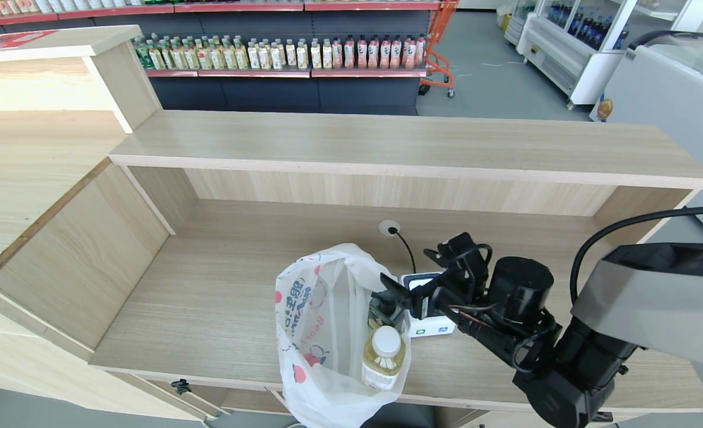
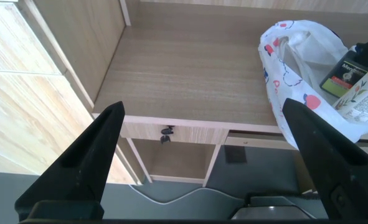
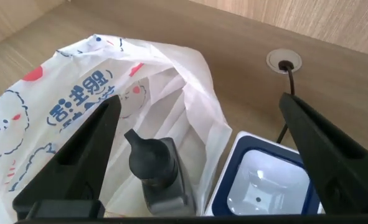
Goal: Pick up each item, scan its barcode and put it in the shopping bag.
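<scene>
The checkout counter (image 1: 209, 297) carries the work on its lower surface. The shopping bag (image 1: 316, 309) stands open at the front edge, near the middle, with its lower part hanging over that edge. The right gripper (image 3: 197, 102) hangs above the bag's mouth on the scanner side, jaws spread wide and holding nothing. The left gripper (image 2: 203, 104) sits high in front of the counter's front edge, well left of the bag, likewise spread and empty. The scanner (image 1: 433, 325) stands just beside the bag, towards the right end. Inside the bag, the tea bottle (image 1: 382, 356) stands upright nearest the front edge, and the dark pump bottle (image 1: 385, 309) is just behind it. Judgement: the bagging step is at its close. The next move calls for raising the right gripper straight clear, without snagging the thin bag wall or knocking the scanner.
</scene>
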Available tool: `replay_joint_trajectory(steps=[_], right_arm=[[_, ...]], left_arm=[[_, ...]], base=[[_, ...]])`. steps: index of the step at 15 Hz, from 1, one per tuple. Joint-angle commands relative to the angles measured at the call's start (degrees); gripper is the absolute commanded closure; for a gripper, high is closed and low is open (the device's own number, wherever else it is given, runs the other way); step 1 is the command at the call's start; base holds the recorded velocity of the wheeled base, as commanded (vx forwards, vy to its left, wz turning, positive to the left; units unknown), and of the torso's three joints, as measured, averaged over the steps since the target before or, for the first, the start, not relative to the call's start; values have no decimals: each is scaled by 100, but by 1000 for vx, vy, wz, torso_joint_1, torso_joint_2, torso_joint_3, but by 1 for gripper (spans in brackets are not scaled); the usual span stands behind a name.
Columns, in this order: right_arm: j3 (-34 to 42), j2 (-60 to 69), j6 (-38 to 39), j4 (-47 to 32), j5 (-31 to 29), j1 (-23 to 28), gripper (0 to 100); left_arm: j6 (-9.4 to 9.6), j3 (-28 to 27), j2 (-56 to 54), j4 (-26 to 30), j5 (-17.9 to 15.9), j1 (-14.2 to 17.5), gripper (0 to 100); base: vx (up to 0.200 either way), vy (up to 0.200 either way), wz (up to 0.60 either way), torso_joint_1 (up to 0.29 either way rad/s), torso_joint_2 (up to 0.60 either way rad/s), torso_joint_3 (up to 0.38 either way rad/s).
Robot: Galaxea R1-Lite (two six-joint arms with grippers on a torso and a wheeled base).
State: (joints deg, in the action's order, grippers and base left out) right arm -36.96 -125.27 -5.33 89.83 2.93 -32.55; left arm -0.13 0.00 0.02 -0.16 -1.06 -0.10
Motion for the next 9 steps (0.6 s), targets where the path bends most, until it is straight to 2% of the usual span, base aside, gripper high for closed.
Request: replay_joint_trajectory(steps=[1, 4, 5, 6, 8, 9], right_arm=[[66, 433, -3, -89, 112, -6, 0], [330, 1620, -12, -1047, 393, -6, 0], [330, 1620, -12, -1047, 393, -6, 0], [471, 2622, -47, -1961, 393, 196, 0], [813, 3668, -91, -2831, 349, 478, 0], [910, 3896, -162, -2989, 323, 609, 0]], left_arm=[[-4, 0, -2, -2, 1, 1, 0], [-4, 0, -2, -2, 1, 1, 0], [-4, 0, -2, -2, 1, 1, 0], [5, 0, -2, -2, 1, 1, 0], [-4, 0, -2, -2, 1, 1, 0], [-4, 0, -2, -2, 1, 1, 0]], base=[[0, 0, 0, 0, 0, 0], [0, 0, 0, 0, 0, 0], [0, 0, 0, 0, 0, 0], [0, 0, 0, 0, 0, 0], [0, 0, 0, 0, 0, 0], [0, 0, 0, 0, 0, 0]])
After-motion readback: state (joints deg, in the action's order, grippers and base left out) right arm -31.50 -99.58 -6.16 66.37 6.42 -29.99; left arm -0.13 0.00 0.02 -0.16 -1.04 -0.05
